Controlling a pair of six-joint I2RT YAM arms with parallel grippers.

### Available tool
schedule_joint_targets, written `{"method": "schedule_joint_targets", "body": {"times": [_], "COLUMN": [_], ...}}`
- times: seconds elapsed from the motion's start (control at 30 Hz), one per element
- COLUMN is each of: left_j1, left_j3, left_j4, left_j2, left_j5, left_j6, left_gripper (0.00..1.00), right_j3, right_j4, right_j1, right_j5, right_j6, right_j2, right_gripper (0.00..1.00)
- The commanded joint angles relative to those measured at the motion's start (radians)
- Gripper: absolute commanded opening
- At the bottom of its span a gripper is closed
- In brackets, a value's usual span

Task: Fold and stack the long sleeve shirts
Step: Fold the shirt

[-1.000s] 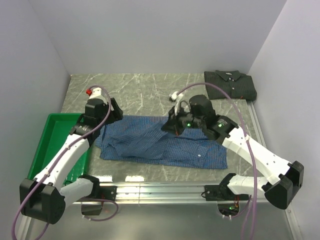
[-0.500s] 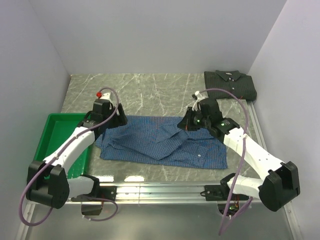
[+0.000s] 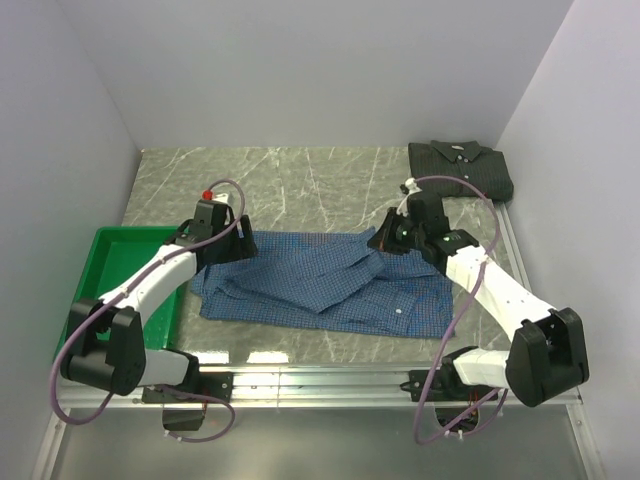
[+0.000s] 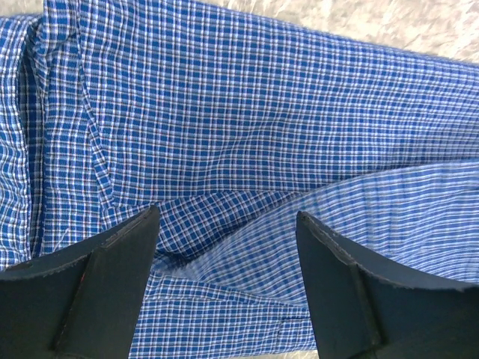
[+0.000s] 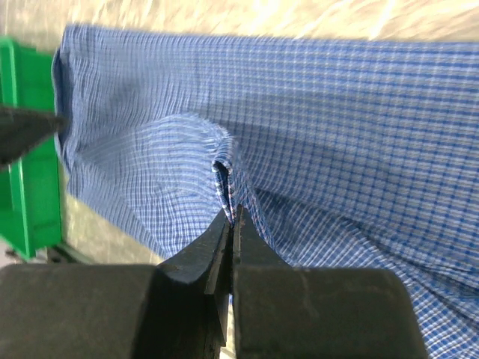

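Observation:
The blue checked shirt lies spread on the marble table, partly folded over itself. The dark green-charcoal shirt lies folded at the back right corner. My left gripper is open over the blue shirt's left upper edge; in the left wrist view its jaws stand wide apart above the cloth, holding nothing. My right gripper is at the shirt's right upper edge; in the right wrist view it is shut on a pinched fold of the blue shirt.
A green plastic tray sits at the left edge of the table, beside the left arm, and shows in the right wrist view. White walls enclose the table on three sides. Bare marble lies behind the blue shirt.
My right gripper has moved right and back, pulling the pinched fold with it, so the raised cloth now lies lower. My left gripper has shifted slightly right along the shirt's upper edge.

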Motion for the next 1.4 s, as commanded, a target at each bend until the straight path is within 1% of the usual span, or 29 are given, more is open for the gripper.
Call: {"method": "schedule_joint_targets", "body": {"times": [0.0, 0.13, 0.37, 0.4, 0.5, 0.83, 1.07, 1.17, 1.2, 1.23, 1.27, 1.3, 1.37], "left_j1": [0.003, 0.003, 0.003, 0.003, 0.003, 0.003, 0.003, 0.003, 0.004, 0.003, 0.001, 0.001, 0.001], "left_j3": [0.05, 0.064, 0.062, 0.064, 0.068, 0.074, 0.088, 0.088, 0.088, 0.087, 0.084, 0.079, 0.074], "left_j4": [-0.016, -0.033, -0.039, -0.042, -0.047, -0.061, -0.079, -0.082, -0.081, -0.078, -0.072, -0.05, -0.038], "left_j2": [0.016, 0.048, 0.054, 0.056, 0.068, 0.106, 0.137, 0.131, 0.126, 0.105, 0.088, 0.067, 0.001], "left_j5": [-0.011, -0.018, -0.02, -0.052, -0.06, -0.074, -0.098, -0.11, -0.115, -0.112, -0.104, -0.094, -0.089], "left_j6": [0.007, 0.004, -0.004, -0.004, -0.004, -0.008, -0.015, -0.021, -0.025, -0.027, -0.028, -0.03, -0.042], "left_gripper": [0.8, 0.8, 0.8, 0.8, 0.8, 0.81, 0.81, 0.81, 0.8, 0.8, 0.8, 0.8, 0.8], "right_j3": [0.001, -0.036, -0.041, -0.042, -0.048, 0.004, -0.013, -0.018, -0.015, -0.006, 0.001, 0.007, 0.03], "right_j4": [0.055, 0.078, 0.102, 0.104, 0.104, 0.009, 0.0, 0.007, 0.004, 0.0, -0.006, -0.012, -0.045], "right_j1": [-0.041, -0.071, -0.111, -0.114, -0.128, -0.164, -0.173, -0.174, -0.174, -0.176, -0.176, -0.176, -0.176], "right_j5": [0.032, 0.039, 0.044, 0.049, 0.07, 0.144, 0.165, 0.183, 0.188, 0.191, 0.202, 0.223, 0.243], "right_j6": [0.039, 0.031, 0.027, 0.03, 0.036, 0.008, -0.001, -0.008, -0.01, -0.018, -0.024, -0.028, -0.042], "right_j2": [0.005, 0.035, 0.135, 0.143, 0.173, 0.227, 0.245, 0.253, 0.255, 0.255, 0.25, 0.247, 0.22], "right_gripper": [0.0, 0.0, 0.0, 0.0, 0.0, 0.01, 0.02, 0.06, 0.12, 0.15, 0.25, 0.4, 0.49]}}
